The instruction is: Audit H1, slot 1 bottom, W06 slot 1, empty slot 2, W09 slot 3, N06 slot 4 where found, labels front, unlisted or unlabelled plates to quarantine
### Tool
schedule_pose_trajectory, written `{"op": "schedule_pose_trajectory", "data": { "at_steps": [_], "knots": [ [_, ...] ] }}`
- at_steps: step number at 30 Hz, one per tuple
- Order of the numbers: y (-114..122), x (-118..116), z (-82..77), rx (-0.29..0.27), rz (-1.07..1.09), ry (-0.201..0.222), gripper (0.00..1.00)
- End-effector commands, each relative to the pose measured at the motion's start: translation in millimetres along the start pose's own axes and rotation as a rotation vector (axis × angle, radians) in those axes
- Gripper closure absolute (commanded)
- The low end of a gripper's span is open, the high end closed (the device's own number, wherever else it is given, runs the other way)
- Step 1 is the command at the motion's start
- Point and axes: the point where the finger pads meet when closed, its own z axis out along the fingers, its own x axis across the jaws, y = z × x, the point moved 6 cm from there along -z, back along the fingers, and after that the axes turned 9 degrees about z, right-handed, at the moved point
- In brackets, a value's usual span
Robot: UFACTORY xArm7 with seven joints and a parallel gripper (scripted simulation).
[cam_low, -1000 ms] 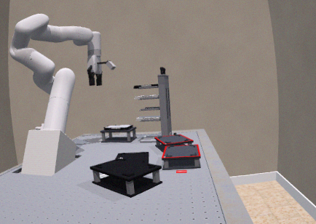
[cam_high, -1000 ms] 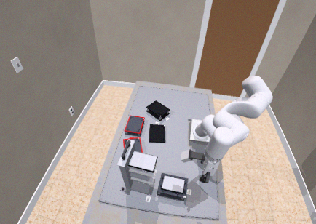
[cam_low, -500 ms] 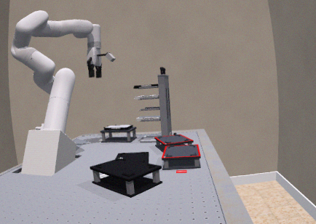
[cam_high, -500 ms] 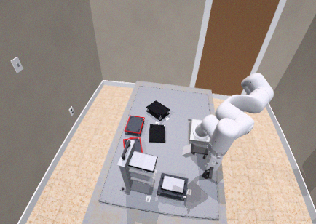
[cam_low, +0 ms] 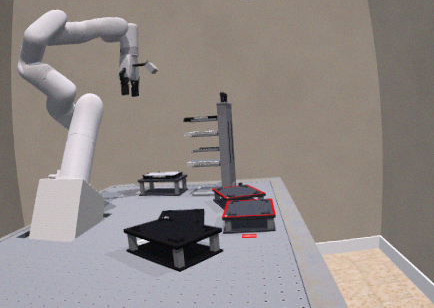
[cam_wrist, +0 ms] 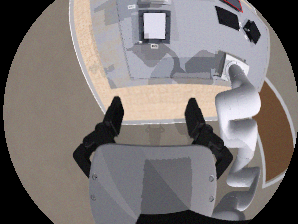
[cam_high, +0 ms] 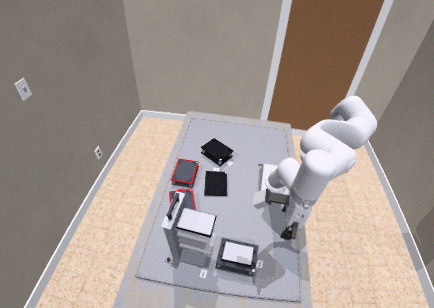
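- Claw [cam_low: 129, 87] high above the table [cam_low: 280, 262], pointing down, fingers spread fully apart, nothing between them.
- White arm [cam_low: 75, 132] bent in an elbow over its pale pedestal [cam_low: 47, 222] at the table's left edge in the exterior view; small camera block [cam_low: 151, 68] jutting from the wrist.
- Plate tower [cam_low: 226, 137] standing at the far end of the table, well apart from the claw; four shelves sticking out toward the arm side.
- Top shelf [cam_low: 200, 118] dark along its edge; second and bottom shelves [cam_low: 202, 148] pale, third from the top dark grey. Labels too small to read.
- From the top view, a white plate [cam_high: 196, 222] seen on the tower's uppermost level.
- Low dark stand [cam_high: 236, 266] beside the tower, carrying a white plate [cam_high: 237, 252] lying flat; same plate visible in the wrist view [cam_wrist: 153, 26] far below the fingers.
- Two red-rimmed nests [cam_low: 248, 209] just beside each other near the tower's foot; whether anything sits in them cannot be told.
- Flat black square [cam_high: 216, 183] on the table between the red nests and the arm's base.
- Raised black platform on short legs [cam_low: 172, 230], set at an angle, nearest the exterior camera.
- Small red tag [cam_low: 248, 236] on the table in front of the nearer red nest.
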Motion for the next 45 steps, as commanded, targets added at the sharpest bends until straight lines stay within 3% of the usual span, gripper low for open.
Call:
{"op": "schedule_pose_trajectory", "data": {
  "at_steps": [1,4,10,31,45],
  "knots": [
    [0.0,-0.3,-14.5,0.000,-0.001,-0.003,0.00],
    [0.0,-0.3,-24.1,0.000,-0.001,-0.003,0.00],
    [-4.9,-1.1,-24.1,0.000,0.001,-0.003,0.00],
    [-98.8,-15.9,-24.2,0.001,0.001,-0.003,0.00],
    [-100.8,-16.3,-20.9,0.001,0.001,-0.003,0.00]
  ]
}}
